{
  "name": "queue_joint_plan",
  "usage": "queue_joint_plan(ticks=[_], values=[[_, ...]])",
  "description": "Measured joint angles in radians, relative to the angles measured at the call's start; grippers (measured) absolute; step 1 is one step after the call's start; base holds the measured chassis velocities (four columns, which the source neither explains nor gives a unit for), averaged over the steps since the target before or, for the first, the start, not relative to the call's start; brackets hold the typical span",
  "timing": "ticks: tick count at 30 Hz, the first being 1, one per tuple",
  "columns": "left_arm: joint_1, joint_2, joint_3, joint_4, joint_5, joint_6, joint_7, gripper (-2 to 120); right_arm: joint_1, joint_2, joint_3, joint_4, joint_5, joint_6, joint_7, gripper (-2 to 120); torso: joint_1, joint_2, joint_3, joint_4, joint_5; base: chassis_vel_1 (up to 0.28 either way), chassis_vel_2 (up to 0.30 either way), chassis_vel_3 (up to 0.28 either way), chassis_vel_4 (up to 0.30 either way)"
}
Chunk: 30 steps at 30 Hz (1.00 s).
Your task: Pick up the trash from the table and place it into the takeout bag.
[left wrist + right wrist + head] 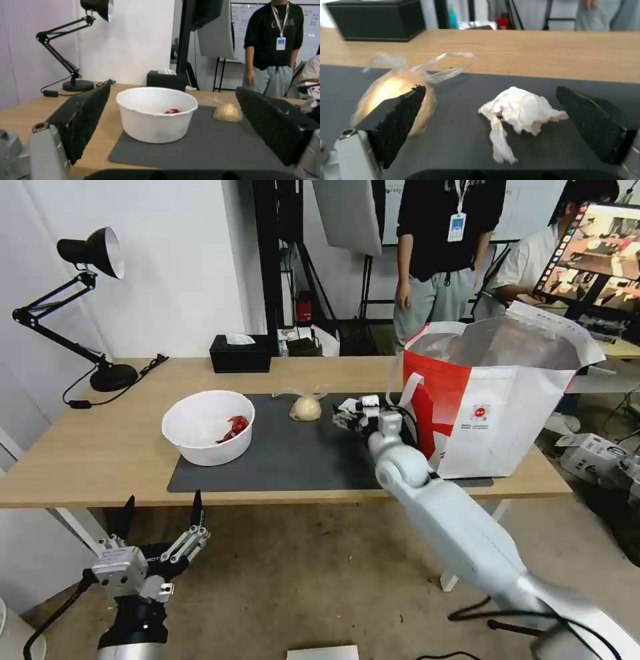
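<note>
With my right gripper (490,125) low over mat (460,150), fingers spread, I see crumpled tissue (520,112) lying between them, untouched. Bagged beige lump (391,97) just beyond one finger. Takeout bag (497,400) beside wrist. Left gripper (163,513) open, in front of table (100,453) edge, facing bowl (156,112).

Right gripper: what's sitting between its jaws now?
The crumpled white tissue lies on the grey mat between the open right gripper jaws, untouched, in the right wrist view.
</note>
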Motion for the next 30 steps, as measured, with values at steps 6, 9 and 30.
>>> queue_joint_plan(ticks=[6, 9, 30], values=[[-0.008, 0.001, 0.009, 0.000, -0.001, 0.011, 0.000, 100, 0.068, 0.069, -0.008, -0.112, 0.090, -0.045, 0.083, 100, 0.000, 0.000, 0.000, 0.0002, 0.0002, 0.000, 0.000, 0.000, 0.000], [-0.014, 0.001, 0.008, 0.000, -0.001, 0.014, 0.000, 100, 0.082, 0.081, -0.008, -0.137, 0.105, -0.051, 0.085, 100, 0.000, 0.000, 0.000, -0.0001, 0.0001, 0.000, 0.000, 0.000, 0.000], [-0.094, 0.011, 0.002, 0.001, -0.008, 0.061, -0.005, 100, 0.134, 0.135, 0.005, -0.242, 0.203, -0.091, 0.138, 43, 0.000, 0.000, 0.000, -0.0001, 0.0003, 0.000, 0.000, 0.000, 0.000]])
